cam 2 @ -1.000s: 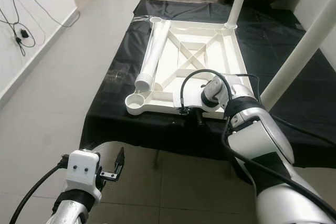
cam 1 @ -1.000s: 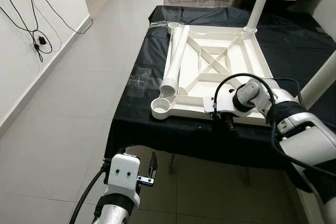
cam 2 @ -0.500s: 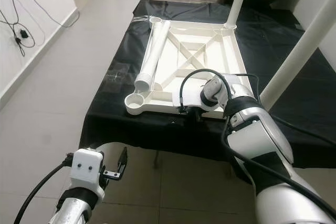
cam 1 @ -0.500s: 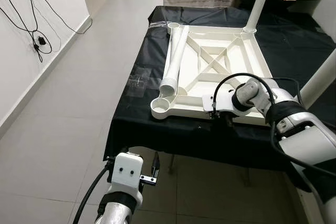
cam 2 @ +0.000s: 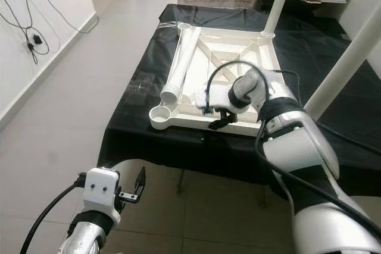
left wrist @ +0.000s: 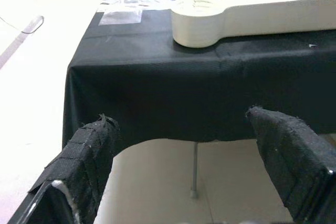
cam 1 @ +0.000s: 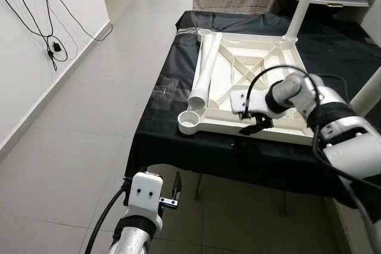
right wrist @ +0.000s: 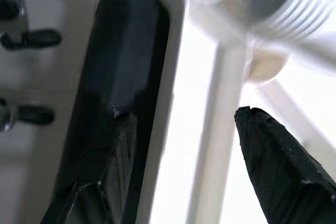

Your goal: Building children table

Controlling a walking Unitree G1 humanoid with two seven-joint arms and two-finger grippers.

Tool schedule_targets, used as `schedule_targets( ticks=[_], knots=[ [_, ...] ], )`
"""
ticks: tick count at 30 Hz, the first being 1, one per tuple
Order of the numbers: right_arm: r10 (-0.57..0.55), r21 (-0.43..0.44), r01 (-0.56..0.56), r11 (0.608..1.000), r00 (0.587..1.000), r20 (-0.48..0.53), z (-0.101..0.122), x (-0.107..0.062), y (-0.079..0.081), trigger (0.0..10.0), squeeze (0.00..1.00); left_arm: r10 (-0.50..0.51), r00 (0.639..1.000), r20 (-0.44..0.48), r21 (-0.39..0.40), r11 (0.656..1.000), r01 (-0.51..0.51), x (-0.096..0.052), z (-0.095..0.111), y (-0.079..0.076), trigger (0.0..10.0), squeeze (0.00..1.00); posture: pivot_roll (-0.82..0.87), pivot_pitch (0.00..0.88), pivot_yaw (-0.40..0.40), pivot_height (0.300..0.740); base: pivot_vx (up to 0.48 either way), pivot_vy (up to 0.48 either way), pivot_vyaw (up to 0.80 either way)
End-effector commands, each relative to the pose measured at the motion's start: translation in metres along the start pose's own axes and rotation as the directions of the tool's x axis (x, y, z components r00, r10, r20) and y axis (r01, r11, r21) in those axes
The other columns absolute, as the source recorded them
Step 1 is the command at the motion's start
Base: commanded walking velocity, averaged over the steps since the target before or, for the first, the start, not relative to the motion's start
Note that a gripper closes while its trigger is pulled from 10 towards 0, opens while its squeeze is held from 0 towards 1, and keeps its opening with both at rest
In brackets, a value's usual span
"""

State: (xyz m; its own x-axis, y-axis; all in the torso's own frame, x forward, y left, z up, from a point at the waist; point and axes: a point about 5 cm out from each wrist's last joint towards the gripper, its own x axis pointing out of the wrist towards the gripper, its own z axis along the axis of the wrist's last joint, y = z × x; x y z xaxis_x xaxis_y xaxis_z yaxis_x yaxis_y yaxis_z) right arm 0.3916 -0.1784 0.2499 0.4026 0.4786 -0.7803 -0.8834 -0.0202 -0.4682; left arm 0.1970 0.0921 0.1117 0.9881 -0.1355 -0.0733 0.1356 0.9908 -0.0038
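From the head views, one white plastic tabletop frame [cam 1: 250, 93] lies upside down on the black-clothed worktop [cam 1: 161, 87], presumably so legs screw in. One loose white ribbed leg tube [cam 1: 204, 66] rests along its 9 o'clock edge; two legs stand upright. The right gripper [cam 1: 255, 125] hovers at the frame's near rail.

Left wrist view: left gripper [left wrist: 191, 169] spread apart, idle below the worktop.

Right wrist view: fingers [right wrist: 273, 150] apart, straddling the rail.

Loose leg tube [cam 1: 204, 69] blocking tabletop frame's [cam 1: 280, 132] left side, black cloth [cam 1: 161, 87] strip beside it holding clear plastic
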Motion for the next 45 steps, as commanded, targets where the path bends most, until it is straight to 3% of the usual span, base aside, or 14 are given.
schedule_targets(
  ticks=[1,8,10,12,14,16,19,24,26,28,31,34,39,45],
  knots=[
    [-0.009,-0.013,0.009,1.000,1.000,0.030,0.005,-0.004,-0.003,10.0,0.00,0.000,1.000,-0.014,-0.007,1.000,0.000,-0.001,-0.004,0.000,10.0,0.00,-0.02,0.019,-0.016,0.740,0.000,0.000,0.00],
    [-0.007,-0.013,0.008,1.000,0.998,0.063,0.008,-0.008,-0.005,10.0,0.00,-0.001,1.000,-0.014,-0.006,1.000,0.000,0.000,-0.004,0.000,10.0,0.00,-0.02,0.019,-0.016,0.740,0.000,0.000,0.00],
    [-0.324,0.330,0.207,0.921,0.876,0.356,0.023,0.012,-0.012,10.0,0.00,0.002,1.000,-0.007,0.008,1.000,-0.001,0.003,-0.006,0.004,10.0,0.00,-0.01,0.000,-0.008,0.740,0.000,0.000,0.00],
    [-0.324,0.330,0.207,0.921,0.876,0.356,0.023,0.012,-0.012,10.0,0.00,0.002,1.000,-0.007,0.008,1.000,-0.001,0.003,-0.006,0.004,10.0,0.00,-0.01,0.000,-0.008,0.740,0.000,0.000,0.00],
    [-0.569,0.621,0.265,0.738,0.739,0.361,0.021,0.036,-0.008,10.0,0.00,0.005,1.000,-0.002,0.018,1.000,-0.005,0.005,-0.006,0.006,10.0,0.00,-0.01,0.002,-0.005,0.740,0.000,0.000,0.00],
    [-0.569,0.621,0.265,0.738,0.739,0.361,0.021,0.036,-0.008,10.0,0.00,0.005,1.000,-0.002,0.018,1.000,-0.005,0.005,-0.006,0.006,10.0,0.00,-0.01,0.002,-0.005,0.740,0.000,0.000,0.00],
    [-0.727,0.766,0.231,0.600,0.557,0.401,0.032,0.054,0.005,10.0,0.00,0.008,1.000,-0.001,0.024,1.000,-0.008,0.005,-0.007,0.009,10.0,0.00,0.00,0.001,-0.001,0.740,0.000,0.000,0.00],
    [-0.764,0.788,0.229,0.572,0.498,0.410,0.037,0.056,0.009,10.0,0.00,0.008,1.000,0.000,0.025,1.000,-0.008,0.005,-0.007,0.010,10.0,0.00,-0.01,0.003,0.003,0.740,0.000,0.000,0.00],
    [-0.820,0.803,0.302,0.513,0.448,0.355,0.043,0.065,0.025,10.0,0.00,0.010,1.000,0.005,0.028,1.000,-0.010,0.005,-0.006,0.010,10.0,0.00,-0.01,0.004,0.002,0.740,0.000,0.000,0.00],
    [-0.820,0.803,0.302,0.513,0.448,0.355,0.043,0.065,0.025,10.0,0.00,0.010,1.000,0.005,0.028,1.000,-0.010,0.005,-0.006,0.010,10.0,0.00,-0.01,0.004,0.002,0.740,0.000,0.000,0.00],
    [-0.866,0.841,0.323,0.434,0.406,0.291,0.046,0.077,0.049,10.0,0.00,0.023,0.999,0.027,0.034,0.999,-0.024,0.004,-0.003,0.011,10.0,0.00,-0.01,0.004,0.002,0.740,0.000,0.000,0.00],
    [-0.834,0.820,0.308,0.483,0.446,0.324,0.048,0.087,0.079,10.0,0.00,0.035,0.998,0.050,0.039,0.999,-0.037,0.002,0.002,0.012,10.0,0.00,-0.01,0.009,0.007,0.740,0.000,0.000,0.00],
    [-0.848,0.825,0.317,0.467,0.424,0.318,0.054,0.091,0.117,10.0,0.00,0.036,0.996,0.076,0.041,0.998,-0.039,-0.001,0.007,0.011,10.0,0.00,-0.01,0.009,0.011,0.740,0.000,0.000,0.00],
    [-0.855,0.835,0.324,0.444,0.433,0.287,0.059,0.091,0.133,10.0,0.00,0.045,0.994,0.095,0.038,0.998,-0.049,-0.004,0.012,0.012,10.0,0.00,-0.01,0.005,0.021,0.740,0.000,0.000,0.00]
  ],
)
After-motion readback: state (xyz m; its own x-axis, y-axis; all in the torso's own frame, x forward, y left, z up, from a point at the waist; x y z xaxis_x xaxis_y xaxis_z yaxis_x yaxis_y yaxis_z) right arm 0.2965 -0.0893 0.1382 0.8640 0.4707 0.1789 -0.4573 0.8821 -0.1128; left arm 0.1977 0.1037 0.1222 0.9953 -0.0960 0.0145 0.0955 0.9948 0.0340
